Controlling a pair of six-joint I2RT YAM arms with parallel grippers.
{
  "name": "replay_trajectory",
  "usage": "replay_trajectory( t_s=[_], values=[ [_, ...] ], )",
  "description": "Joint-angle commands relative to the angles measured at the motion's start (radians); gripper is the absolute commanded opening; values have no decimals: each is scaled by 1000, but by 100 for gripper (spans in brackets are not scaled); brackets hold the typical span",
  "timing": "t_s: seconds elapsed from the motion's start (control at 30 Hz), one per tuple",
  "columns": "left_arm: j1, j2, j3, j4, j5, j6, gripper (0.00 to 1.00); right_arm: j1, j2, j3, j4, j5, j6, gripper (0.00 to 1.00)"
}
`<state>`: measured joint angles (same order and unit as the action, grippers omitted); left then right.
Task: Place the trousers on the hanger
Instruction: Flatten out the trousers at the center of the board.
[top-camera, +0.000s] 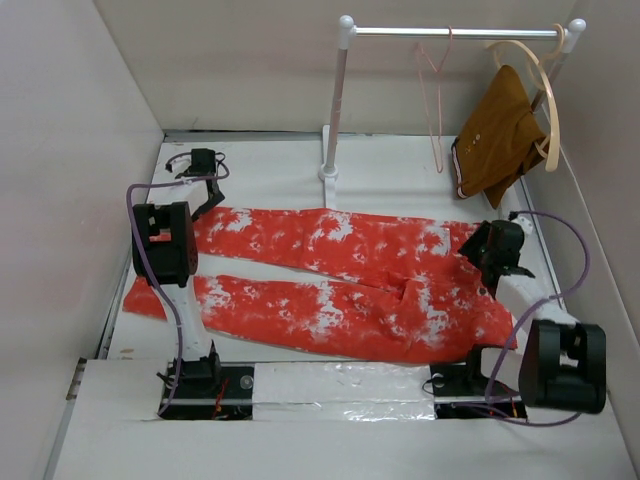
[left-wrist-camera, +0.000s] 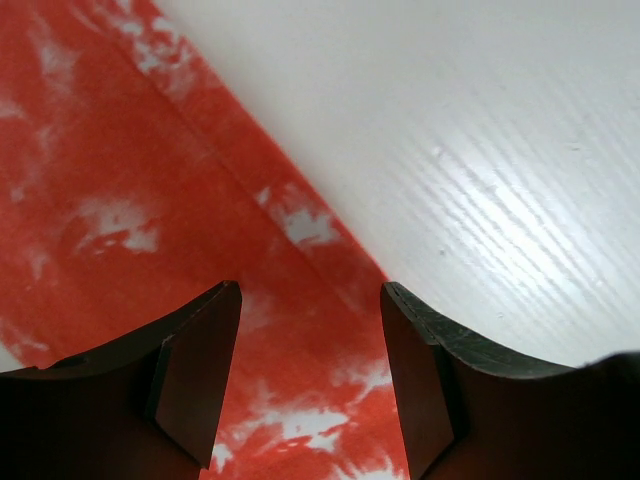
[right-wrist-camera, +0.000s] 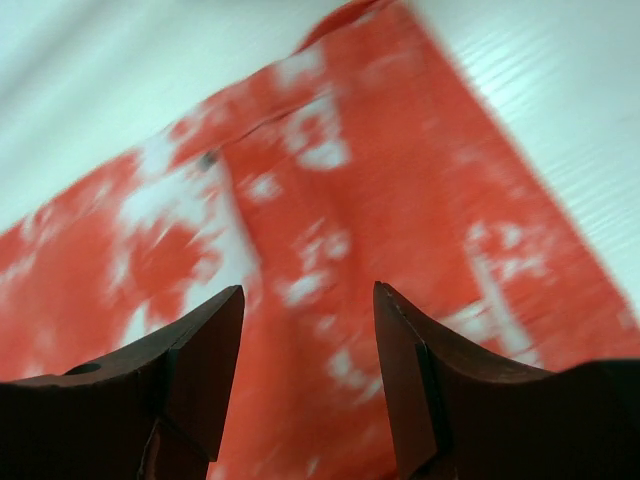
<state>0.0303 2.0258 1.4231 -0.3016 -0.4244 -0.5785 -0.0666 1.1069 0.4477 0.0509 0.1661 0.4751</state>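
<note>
The red-orange trousers (top-camera: 340, 280) with white blotches lie flat across the table, waist at the right, two legs running left. The thin pink wire hanger (top-camera: 433, 100) hangs from the rail at the back. My left gripper (top-camera: 203, 208) is open over the end of the far leg; in the left wrist view (left-wrist-camera: 310, 295) the leg's edge (left-wrist-camera: 150, 230) lies under it. My right gripper (top-camera: 478, 255) is open over the waist; the right wrist view (right-wrist-camera: 308, 295) shows the waist cloth (right-wrist-camera: 380, 220) and its button (right-wrist-camera: 207, 159), blurred.
A white clothes rail (top-camera: 450, 32) on a post (top-camera: 334, 110) stands at the back. A plain brown garment (top-camera: 498, 135) hangs on a thick pale wooden hanger (top-camera: 535, 80) at its right end. Grey walls close the table on the left, back and right.
</note>
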Motion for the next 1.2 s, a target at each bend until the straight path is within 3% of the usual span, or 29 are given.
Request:
replay_trajectory(
  t_s=[0.0,0.1,0.23,0.33,0.57,0.67,0.7,0.73,0.83,0.9,1.17],
  values=[
    [-3,17,37,30,64,12,56,-137,118,109,89,-66,72,61],
    [-12,45,55,33,90,17,56,-235,279,219,66,-122,109,61],
    [-12,50,53,58,122,37,56,-271,369,322,-9,-88,79,62],
    [9,48,45,88,173,42,53,-283,478,394,-28,-198,22,63],
    [10,82,80,94,240,43,32,-274,573,529,-187,-224,-53,59],
    [10,97,97,87,254,45,13,-274,636,617,-285,-257,-99,55],
    [19,99,99,87,254,46,5,-274,649,638,-310,-257,-108,52],
    [19,97,100,87,254,48,1,-274,657,652,-321,-258,-116,37],
    [19,94,97,84,253,42,0,-283,642,642,-313,-237,-121,10],
    [19,90,94,84,251,36,0,-283,608,599,-258,-238,-109,0],
    [19,63,77,91,233,20,0,-321,504,569,-80,-316,-30,0]
  ],
)
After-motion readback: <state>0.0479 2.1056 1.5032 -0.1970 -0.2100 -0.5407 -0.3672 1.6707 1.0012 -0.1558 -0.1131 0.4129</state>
